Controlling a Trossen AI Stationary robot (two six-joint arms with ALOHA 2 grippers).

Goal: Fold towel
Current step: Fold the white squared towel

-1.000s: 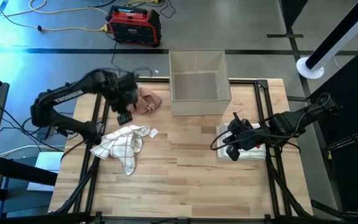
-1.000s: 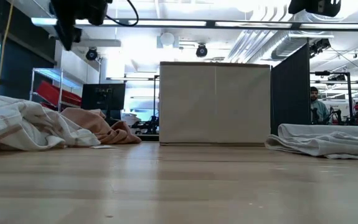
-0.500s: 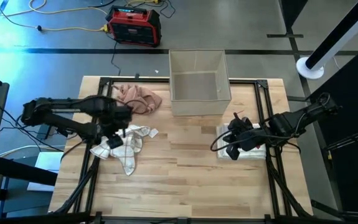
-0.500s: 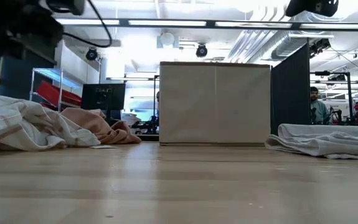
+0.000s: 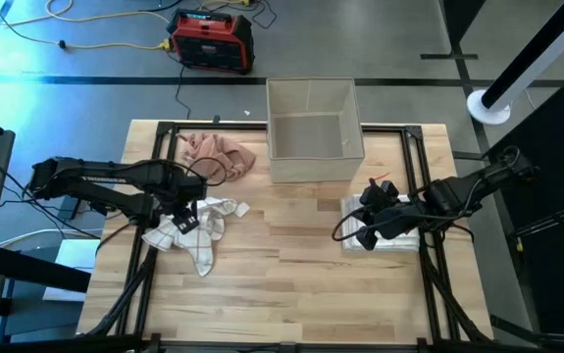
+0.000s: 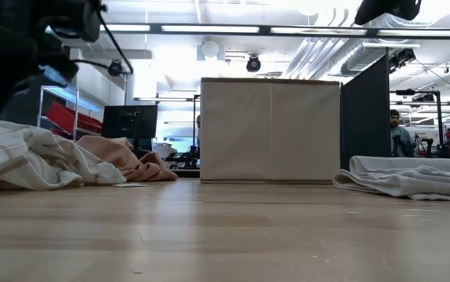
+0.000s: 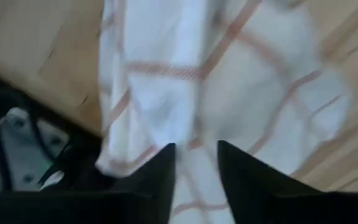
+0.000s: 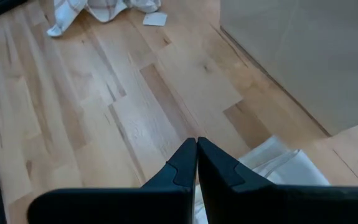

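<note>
A white towel with thin red checks (image 5: 206, 231) lies crumpled at the table's left; it also shows in the low view (image 6: 29, 160). My left gripper (image 5: 184, 220) points straight down onto its left part. In the left wrist view its fingers (image 7: 196, 165) stand close together with cloth below them. At the right, my right gripper (image 5: 366, 233) hangs shut (image 8: 196, 152) above the near-left edge of a folded white towel (image 5: 399, 238), touching nothing. My left gripper comes from above, pointing down, and has nothing between its two fingers, which are closing above the checked towel. The towel lies slack on the table below the fingers.
A pink cloth (image 5: 218, 154) lies bunched at the far left. An open beige box (image 5: 313, 127) stands at the far middle. Bare wood runs across the table's middle and near side. A small white tag (image 8: 154, 18) lies by the checked towel.
My left gripper has come from beside the pink cloth toward the table's near edge and down over the checked towel, rolling its wrist on the way. The towel and my right arm have stayed where they were.
</note>
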